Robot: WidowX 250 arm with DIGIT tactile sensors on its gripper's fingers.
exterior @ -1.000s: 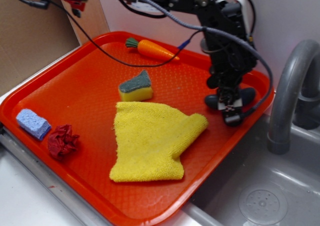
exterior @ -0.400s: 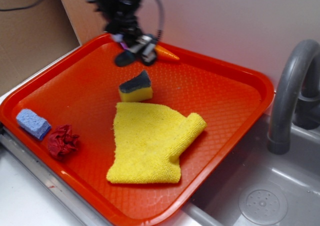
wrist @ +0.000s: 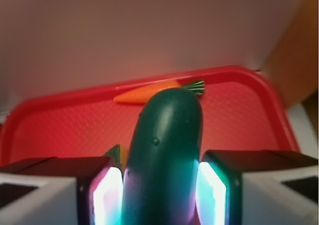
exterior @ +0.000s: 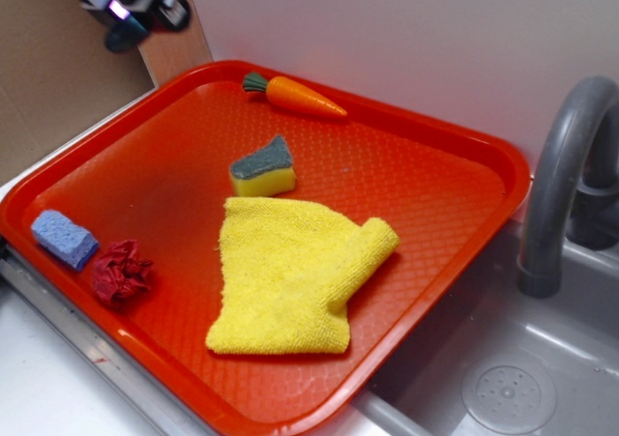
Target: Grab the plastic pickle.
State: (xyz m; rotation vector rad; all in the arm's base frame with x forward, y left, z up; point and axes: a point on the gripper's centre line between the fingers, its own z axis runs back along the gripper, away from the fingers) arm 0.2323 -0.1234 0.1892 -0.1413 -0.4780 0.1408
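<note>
The plastic pickle (wrist: 167, 155) is dark green and glossy, and it stands up between my two glowing pads (wrist: 213, 192) in the wrist view. My gripper (wrist: 160, 195) is shut on it. In the exterior view the gripper (exterior: 135, 6) is high at the top left, above the tray's far left corner, with the pickle (exterior: 126, 36) hanging as a dark blob under it. The orange toy carrot (exterior: 295, 95) lies at the tray's back edge and shows behind the pickle in the wrist view (wrist: 144, 93).
The red tray (exterior: 435, 194) holds a yellow sponge with a dark green top (exterior: 263, 167), a yellow cloth (exterior: 290, 272), a blue sponge (exterior: 64, 237) and a crumpled red scrap (exterior: 121, 271). A grey faucet (exterior: 561, 175) and sink stand at the right. Brown cardboard (exterior: 58, 78) stands at the left.
My gripper has carried the pickle from the tray's right side across the back to the top left, and has risen away from the tray.
</note>
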